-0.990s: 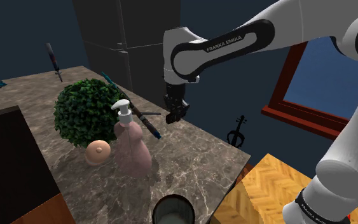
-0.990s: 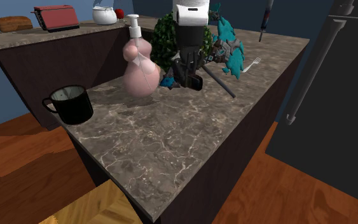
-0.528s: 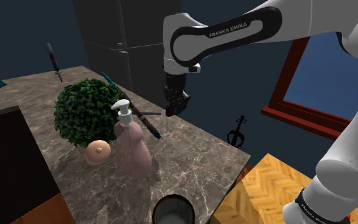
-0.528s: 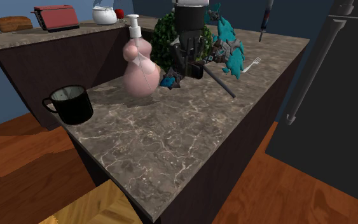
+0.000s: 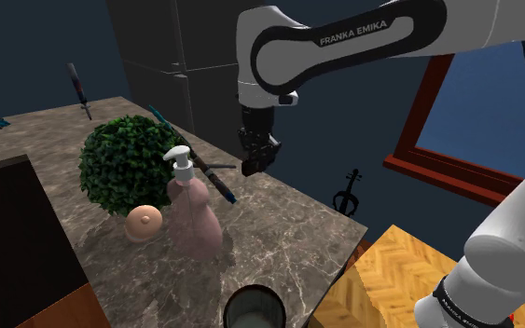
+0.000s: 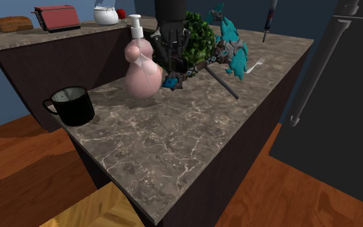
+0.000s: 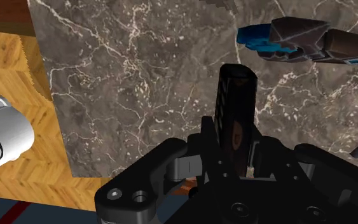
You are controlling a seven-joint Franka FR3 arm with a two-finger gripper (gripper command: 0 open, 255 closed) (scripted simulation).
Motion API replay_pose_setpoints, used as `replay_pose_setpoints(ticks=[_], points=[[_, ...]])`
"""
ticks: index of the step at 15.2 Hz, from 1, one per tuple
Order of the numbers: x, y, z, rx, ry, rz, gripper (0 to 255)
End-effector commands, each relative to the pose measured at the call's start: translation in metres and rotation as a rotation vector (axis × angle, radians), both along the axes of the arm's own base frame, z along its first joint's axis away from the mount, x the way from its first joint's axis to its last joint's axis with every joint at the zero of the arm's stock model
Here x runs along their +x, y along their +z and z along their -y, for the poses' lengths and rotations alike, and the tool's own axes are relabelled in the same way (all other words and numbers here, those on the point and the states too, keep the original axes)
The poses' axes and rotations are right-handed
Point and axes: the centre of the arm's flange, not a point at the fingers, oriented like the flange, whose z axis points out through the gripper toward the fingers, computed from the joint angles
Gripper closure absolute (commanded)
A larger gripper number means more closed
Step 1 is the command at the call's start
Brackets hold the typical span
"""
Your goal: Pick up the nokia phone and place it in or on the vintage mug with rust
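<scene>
A slim black phone [image 7: 234, 108] stands on end between my fingers, and my gripper [image 7: 231, 143] is shut on its lower half. In the shoulder view the gripper [image 5: 255, 164] hangs in the air above the marble counter [image 5: 279, 233], past the pink dispenser. In the second exterior view the gripper [image 6: 175, 59] is in front of the green bush. The dark mug [image 6: 70, 105] with a pale inside stands at the counter's corner, at that view's left. The shoulder view has the mug [image 5: 254, 312] at its bottom edge.
A pink pump dispenser [image 6: 141, 64] stands between gripper and mug. A round green bush [image 5: 125, 163] and a tan ball [image 5: 144, 224] sit behind it. A blue-handled tool [image 7: 285, 38], a dark rod [image 6: 222, 82] and a fork [image 6: 256, 64] lie on the counter. A dark fridge [image 6: 341, 97] stands beyond the counter.
The gripper has risen with the phone and shifted toward the second exterior view's left, closer to the dispenser. The fingers stayed shut on the phone.
</scene>
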Motion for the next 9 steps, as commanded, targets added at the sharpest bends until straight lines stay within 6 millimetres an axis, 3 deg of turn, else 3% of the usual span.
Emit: replay_pose_setpoints(ticks=[1,9], points=[[-0.020,-0.001,-0.016,0.000,-0.001,0.000,255],[-0.102,-0.002,-0.082,0.000,-0.001,0.000,255]])
